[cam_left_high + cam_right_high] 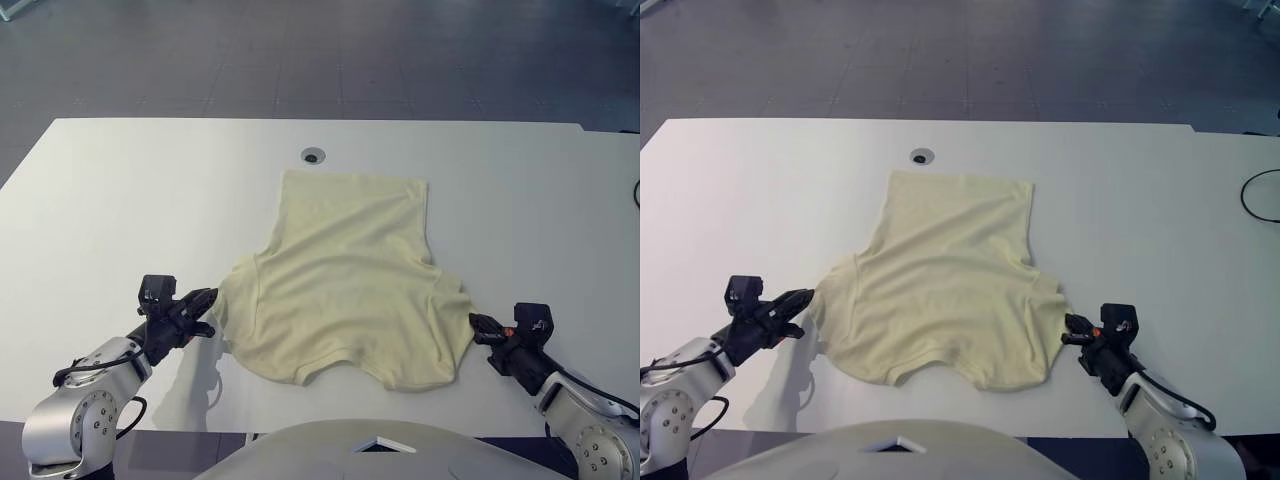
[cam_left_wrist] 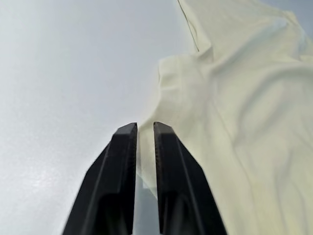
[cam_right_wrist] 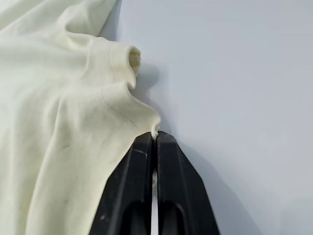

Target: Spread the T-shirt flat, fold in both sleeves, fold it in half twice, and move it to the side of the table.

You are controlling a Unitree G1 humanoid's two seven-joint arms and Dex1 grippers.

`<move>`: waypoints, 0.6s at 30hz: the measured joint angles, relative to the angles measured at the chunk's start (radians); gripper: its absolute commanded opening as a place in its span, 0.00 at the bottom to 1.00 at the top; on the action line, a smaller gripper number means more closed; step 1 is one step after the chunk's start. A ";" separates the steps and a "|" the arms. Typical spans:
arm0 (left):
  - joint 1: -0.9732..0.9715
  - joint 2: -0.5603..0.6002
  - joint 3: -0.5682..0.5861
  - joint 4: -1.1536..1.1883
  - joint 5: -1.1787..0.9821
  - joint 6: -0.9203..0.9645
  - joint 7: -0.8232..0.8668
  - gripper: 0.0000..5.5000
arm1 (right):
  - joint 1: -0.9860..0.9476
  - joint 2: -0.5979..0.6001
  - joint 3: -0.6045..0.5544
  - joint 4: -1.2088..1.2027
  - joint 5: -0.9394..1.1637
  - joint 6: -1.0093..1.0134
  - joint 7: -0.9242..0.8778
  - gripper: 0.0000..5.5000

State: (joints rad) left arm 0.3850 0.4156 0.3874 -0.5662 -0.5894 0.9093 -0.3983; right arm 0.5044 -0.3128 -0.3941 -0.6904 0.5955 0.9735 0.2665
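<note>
A pale yellow T-shirt (image 1: 350, 290) lies rumpled on the white table (image 1: 120, 200), hem at the far side, neck opening toward the near edge. Both sleeves stick out to the sides of the body. My left gripper (image 1: 208, 300) sits low at the shirt's left sleeve edge. In the left wrist view its fingers (image 2: 124, 161) stand almost together, with the sleeve edge (image 2: 168, 98) in the narrow gap. My right gripper (image 1: 474, 322) is at the right sleeve, and the right wrist view shows it (image 3: 155, 134) shut on the sleeve's hem fold (image 3: 122, 105).
A round cable grommet (image 1: 313, 155) sits in the table just beyond the shirt's hem. A black cable loop (image 1: 1260, 195) lies at the table's far right. Bare tabletop stretches wide to the left and right of the shirt. The near table edge runs just below both grippers.
</note>
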 measured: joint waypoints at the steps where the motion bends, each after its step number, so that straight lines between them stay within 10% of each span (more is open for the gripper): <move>1: 0.008 0.007 0.001 0.000 0.002 -0.010 -0.007 0.00 | -0.008 -0.001 -0.002 -0.004 0.006 0.004 -0.001 0.00; 18: 0.054 0.036 -0.033 0.025 0.030 -0.056 -0.009 0.47 | -0.055 -0.029 0.012 -0.033 0.039 0.030 -0.014 0.00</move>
State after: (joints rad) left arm 0.4388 0.4521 0.3544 -0.5408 -0.5598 0.8530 -0.4070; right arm 0.4492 -0.3421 -0.3819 -0.7229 0.6349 1.0038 0.2527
